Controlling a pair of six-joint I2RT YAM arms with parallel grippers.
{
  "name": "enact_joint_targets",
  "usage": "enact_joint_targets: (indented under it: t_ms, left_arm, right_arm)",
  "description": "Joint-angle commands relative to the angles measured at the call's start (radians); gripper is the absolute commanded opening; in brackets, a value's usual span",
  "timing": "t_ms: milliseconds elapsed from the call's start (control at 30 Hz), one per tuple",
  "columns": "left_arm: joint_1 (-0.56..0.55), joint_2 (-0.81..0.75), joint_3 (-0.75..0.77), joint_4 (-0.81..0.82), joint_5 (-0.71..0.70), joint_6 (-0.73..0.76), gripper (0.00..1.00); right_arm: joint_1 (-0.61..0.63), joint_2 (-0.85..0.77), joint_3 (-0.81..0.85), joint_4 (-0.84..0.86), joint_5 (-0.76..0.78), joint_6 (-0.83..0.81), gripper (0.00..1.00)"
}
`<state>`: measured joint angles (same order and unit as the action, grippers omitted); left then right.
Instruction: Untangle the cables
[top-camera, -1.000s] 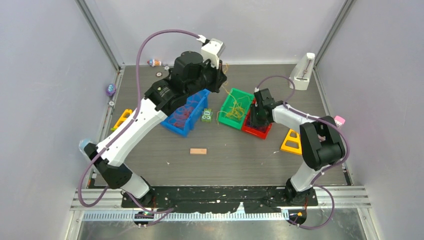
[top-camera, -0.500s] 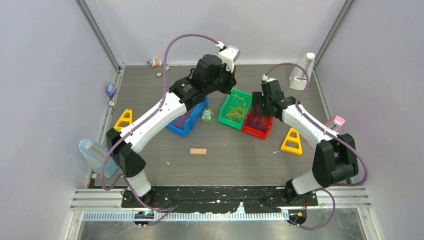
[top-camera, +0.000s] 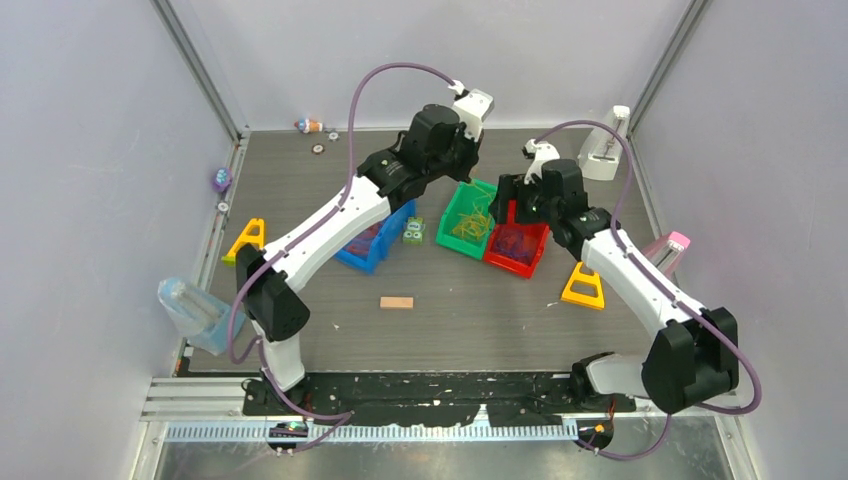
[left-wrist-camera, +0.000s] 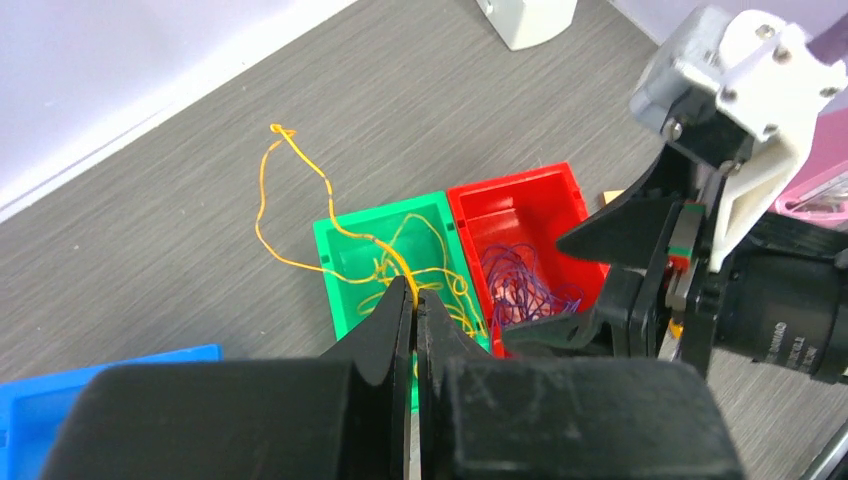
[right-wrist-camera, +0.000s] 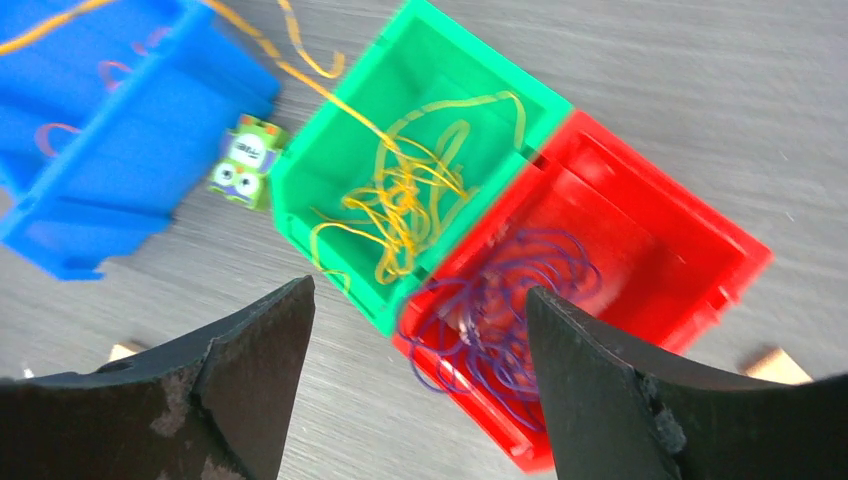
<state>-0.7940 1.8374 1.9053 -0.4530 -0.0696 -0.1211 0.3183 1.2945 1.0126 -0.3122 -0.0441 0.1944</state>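
1. A grey wood-grain table (top-camera: 450, 330) stands between plain pale walls (top-camera: 90, 150) with metal corner posts.
2. Three bins sit side by side at mid-table: blue bin (top-camera: 362, 258), green bin (top-camera: 447, 240) and red bin (top-camera: 512, 265). A wooden block (top-camera: 396, 302) lies nearer the arms.
3. The yellow cables (right-wrist-camera: 410, 200) lie in the green bin, the purple cables (right-wrist-camera: 500, 300) in the red bin and the orange-red cables (top-camera: 370, 232) in the blue bin.
4. The left gripper (left-wrist-camera: 413, 300) is pinched on one strand of the yellow cables, which hangs down into the green bin.
5. The right gripper (right-wrist-camera: 418, 290) hangs spread wide over the green and red bins, holding nothing.
6. Since a second ago, the left arm has come down a little. The right arm has lifted.
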Motion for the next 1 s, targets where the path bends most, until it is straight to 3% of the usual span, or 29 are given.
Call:
enact_joint_targets:
  t_ms: [0,200,400,467,533,600,967]
  left_arm:
    - [0.008,0.009,0.066,0.037,0.004,0.020,0.00]
    - [0.009,0.001,0.079,0.026,0.014,0.020,0.00]
    - [0.012,0.000,0.084,0.022,0.014,0.026,0.00]
    - [0.012,0.001,0.084,0.019,0.019,0.025,0.00]
    - [0.016,0.005,0.085,0.011,0.035,0.012,0.00]
    - [0.019,0.008,0.081,0.005,0.061,-0.006,0.00]
    - [0.024,0.049,-0.097,0.064,0.180,-0.168,0.00]
  right_arm:
    - [-0.011,0.001,-0.024,0.233,-0.210,-0.086,0.81]
    - [-0.012,0.153,0.054,0.332,-0.282,-0.137,0.79]
    - [-0.013,0.287,0.127,0.318,-0.216,-0.130,0.60]
    - [-0.013,0.308,0.130,0.330,-0.185,-0.110,0.48]
    - [-0.015,0.327,0.130,0.350,-0.164,-0.092,0.22]
    - [-0.015,0.347,0.136,0.357,-0.132,-0.087,0.08]
    - [0.007,0.456,0.127,0.386,0.019,-0.128,0.06]
